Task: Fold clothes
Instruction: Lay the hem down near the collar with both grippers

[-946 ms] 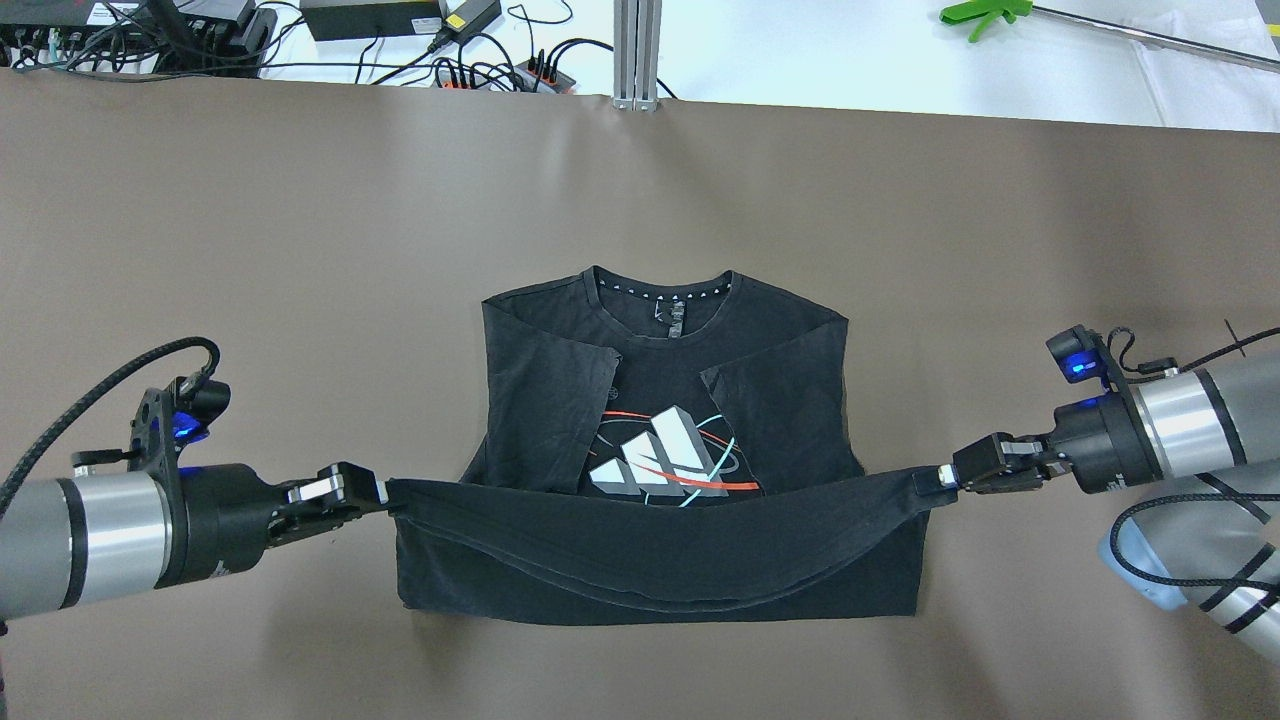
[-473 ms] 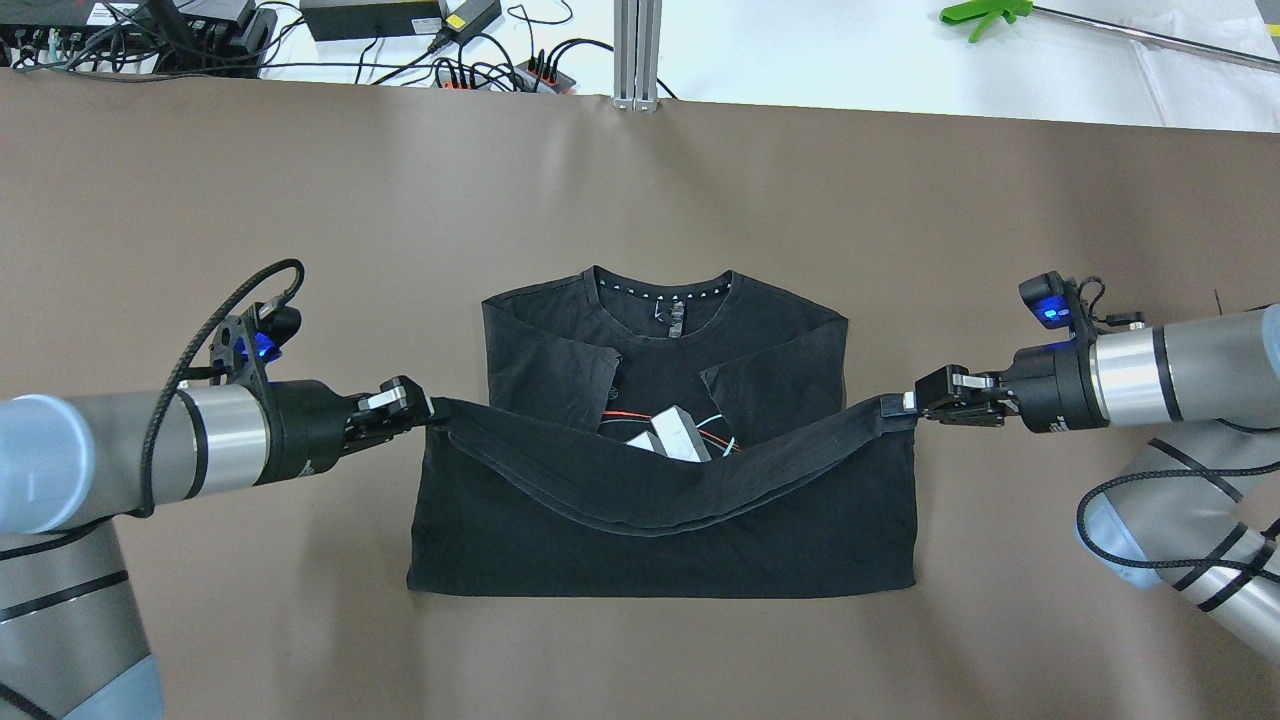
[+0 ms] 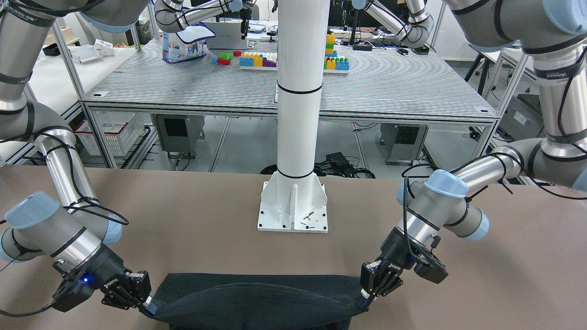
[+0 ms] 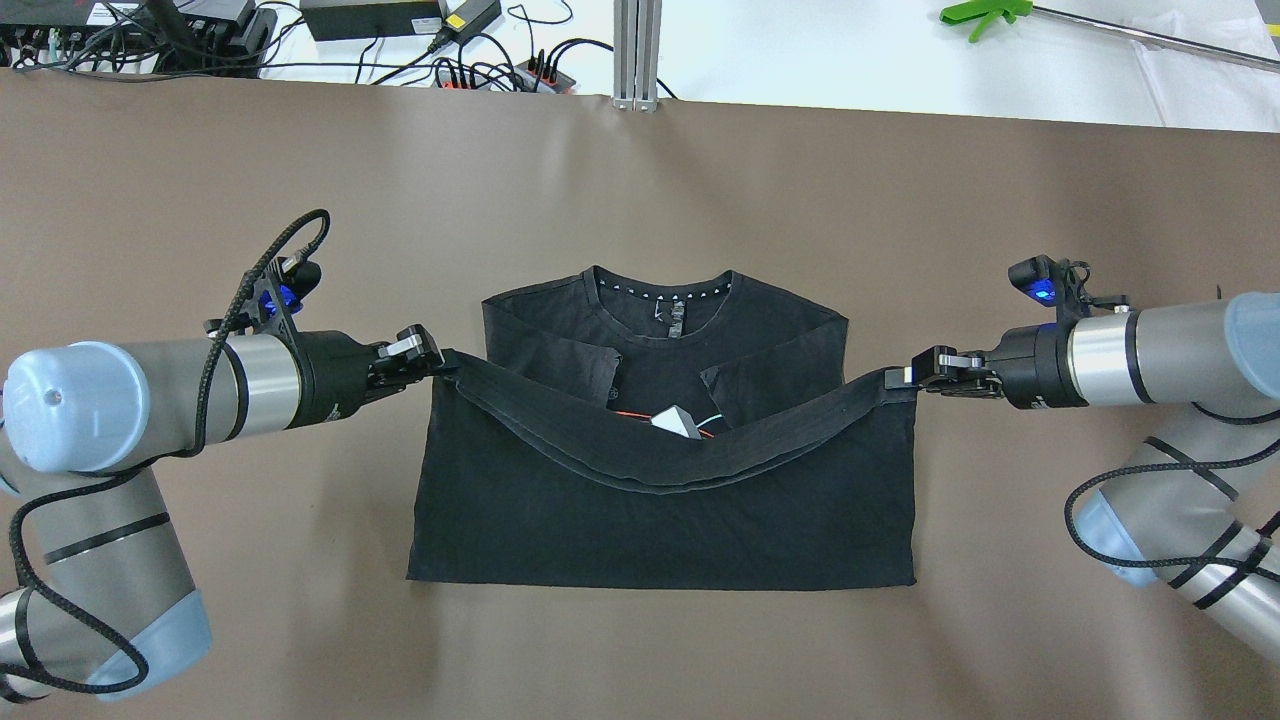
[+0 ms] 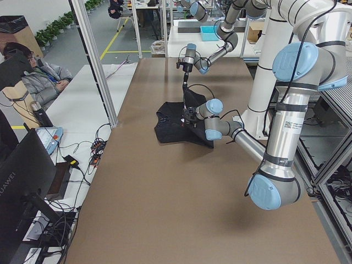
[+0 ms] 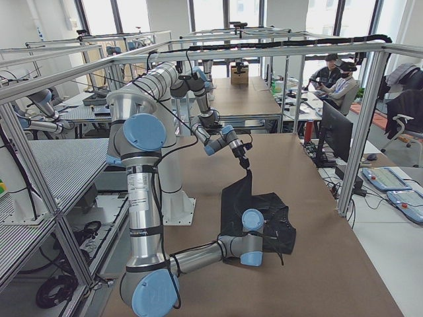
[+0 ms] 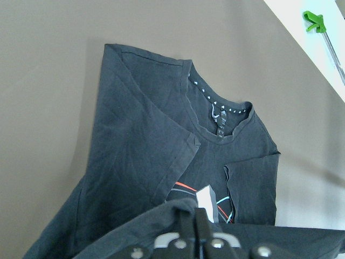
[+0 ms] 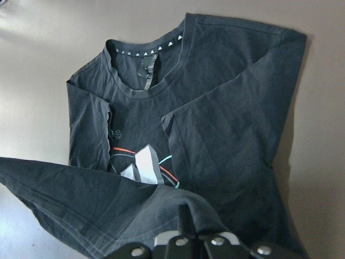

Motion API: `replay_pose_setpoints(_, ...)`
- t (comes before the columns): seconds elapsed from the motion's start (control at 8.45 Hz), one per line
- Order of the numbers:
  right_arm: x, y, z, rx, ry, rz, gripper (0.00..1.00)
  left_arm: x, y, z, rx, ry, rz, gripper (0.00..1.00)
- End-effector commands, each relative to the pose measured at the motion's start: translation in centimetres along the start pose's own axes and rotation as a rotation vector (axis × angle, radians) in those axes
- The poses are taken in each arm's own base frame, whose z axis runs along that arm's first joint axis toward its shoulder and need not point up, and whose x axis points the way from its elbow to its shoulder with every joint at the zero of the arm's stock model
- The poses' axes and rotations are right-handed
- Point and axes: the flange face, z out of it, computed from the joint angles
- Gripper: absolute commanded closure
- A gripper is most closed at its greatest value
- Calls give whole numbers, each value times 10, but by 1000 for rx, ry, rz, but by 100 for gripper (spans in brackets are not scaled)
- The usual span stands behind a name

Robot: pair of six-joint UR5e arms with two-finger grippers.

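Left claw (image 4: 440,359) and right claw (image 4: 897,378) each pinch a hem corner of the black shirt (image 4: 660,520) above the table (image 4: 640,190)

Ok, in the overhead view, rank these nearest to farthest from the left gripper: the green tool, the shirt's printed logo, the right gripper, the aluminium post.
From the left gripper:
1. printed logo, middle of the shirt, above the raised hem.
2. aluminium post, far table edge, centre.
3. right gripper, on the shirt's other side.
4. green tool, far right corner.
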Motion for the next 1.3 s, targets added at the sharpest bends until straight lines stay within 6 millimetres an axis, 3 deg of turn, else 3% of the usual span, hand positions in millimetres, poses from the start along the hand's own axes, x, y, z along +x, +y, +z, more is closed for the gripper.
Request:
replay_pose_setpoints(0.0,16,-12,10,59,51,16,100,-15,-31,25,51,-54,2,100)
replay_pose_setpoints(0.47,40,-27,23,126,106,42,100,-42,-70,66,109,-137,9,100)
replay_pose_setpoints(0.83,44,-41,35,152,124,51,100,-48,-88,75,131,-161,13,100)
replay_pose_setpoints(0.95,44,-45,33,165,125,54,100,-46,-88,75,131,-158,14,100)
replay_pose_setpoints(1.18,23,-55,38,169,107,57,100,-15,-86,79,131,-121,10,100)
